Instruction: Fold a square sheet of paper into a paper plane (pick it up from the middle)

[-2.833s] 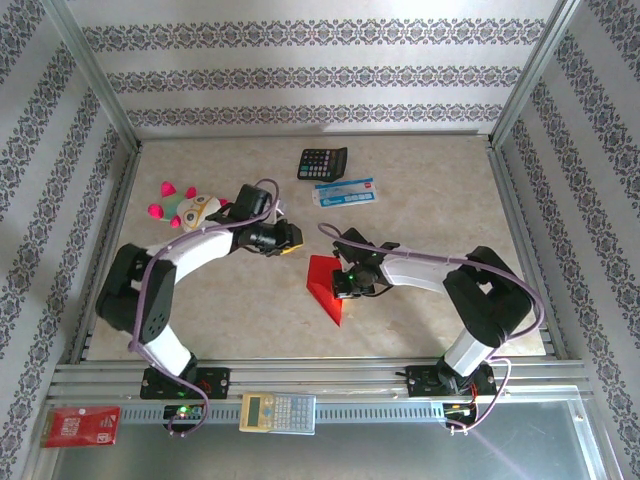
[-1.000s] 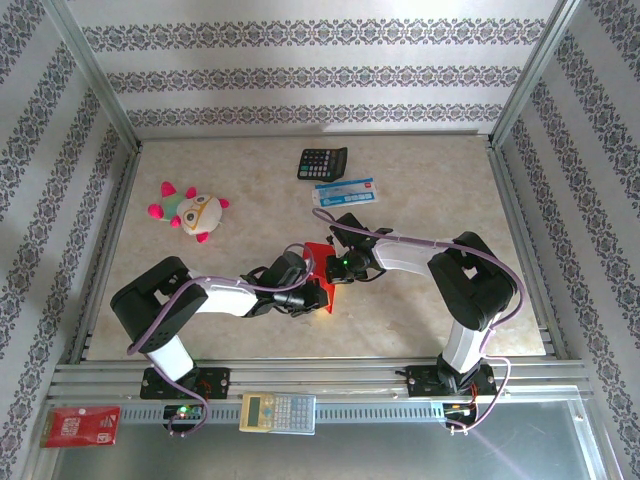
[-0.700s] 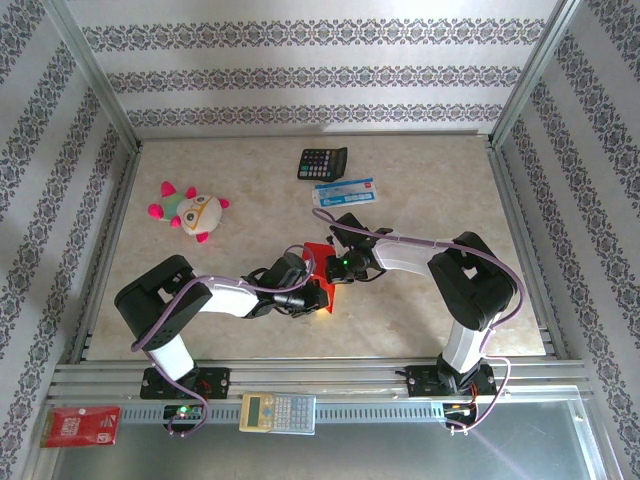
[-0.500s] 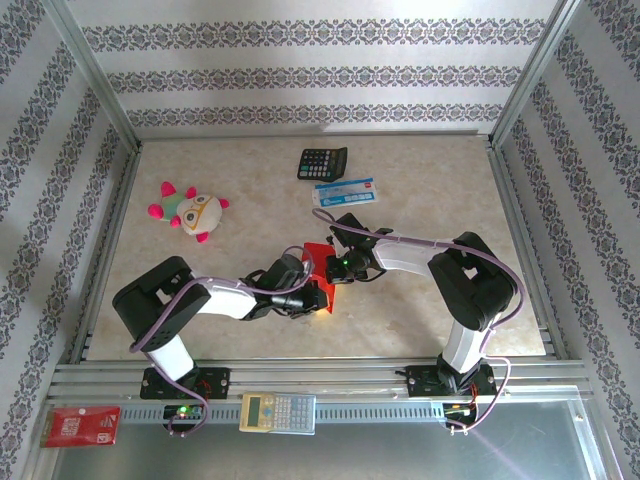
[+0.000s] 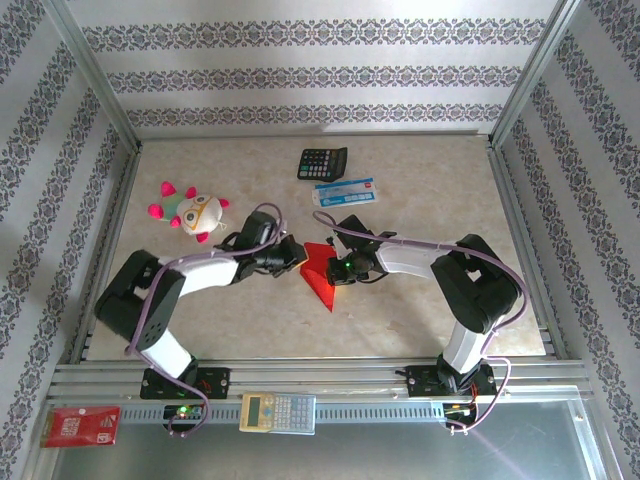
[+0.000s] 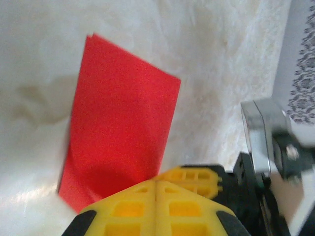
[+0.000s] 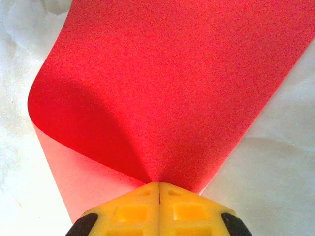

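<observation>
The square sheet of paper [image 5: 322,285] is being held near the middle of the table [image 5: 430,200], folded over on itself, with 1 layer curling up off the other. It is being pinched at the fold by the right gripper [image 7: 158,189], whose 2 fingers are being pressed fully together on it. The left gripper [image 5: 293,256] is being poised just beside the sheet's left corner, its 2 fingers being pressed shut against each other, nothing gripped between them.
</observation>
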